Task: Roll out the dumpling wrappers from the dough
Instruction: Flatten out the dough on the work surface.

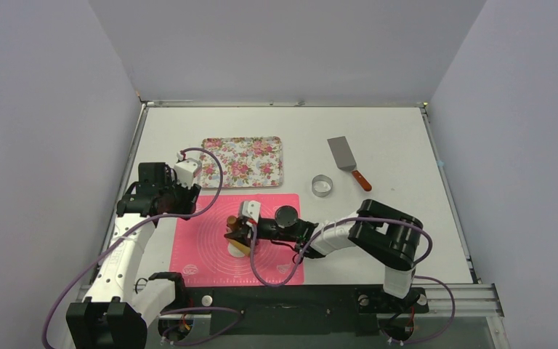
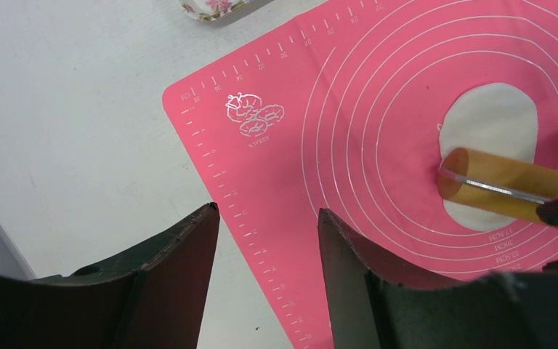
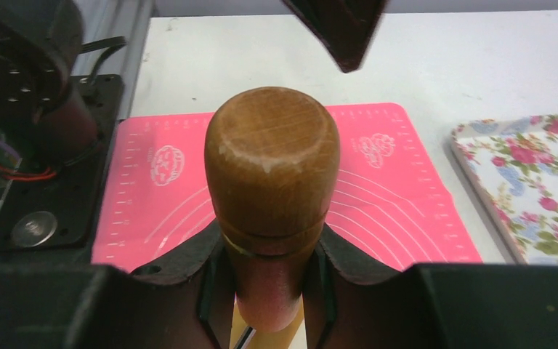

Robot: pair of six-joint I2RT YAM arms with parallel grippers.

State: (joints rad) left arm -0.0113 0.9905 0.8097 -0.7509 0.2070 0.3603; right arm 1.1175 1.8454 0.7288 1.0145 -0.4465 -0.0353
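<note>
**Right jaws clamped on the rolling pin (image 3: 272,160), left jaws spread at the edge of the pink mat (image 1: 203,247)**

Pinched from both sides, the pin's rounded wooden handle sits between the fingers of the right gripper (image 3: 265,251), which reaches in over the middle of the mat from its right side. The pin's amber barrel lies across the dough (image 2: 490,120), a flat, white, oval sheet at the centre of the mat's printed rings. The barrel covers part of the sheet, and the rest of the sheet shows around the pin. Whether the barrel presses into the dough cannot be told.

The left gripper (image 2: 269,218) hangs above the mat's left edge near its far-left corner. Its two dark fingers stand well apart, with mat and bare table (image 2: 80,109) visible through the gap.

Just past the mat's far edge lies a floral tray (image 1: 241,161). A small metal ring cutter (image 1: 322,185) stands near the mat's far-right corner. A spatula (image 1: 345,156) with a reddish handle lies farther out beyond that same corner.
</note>
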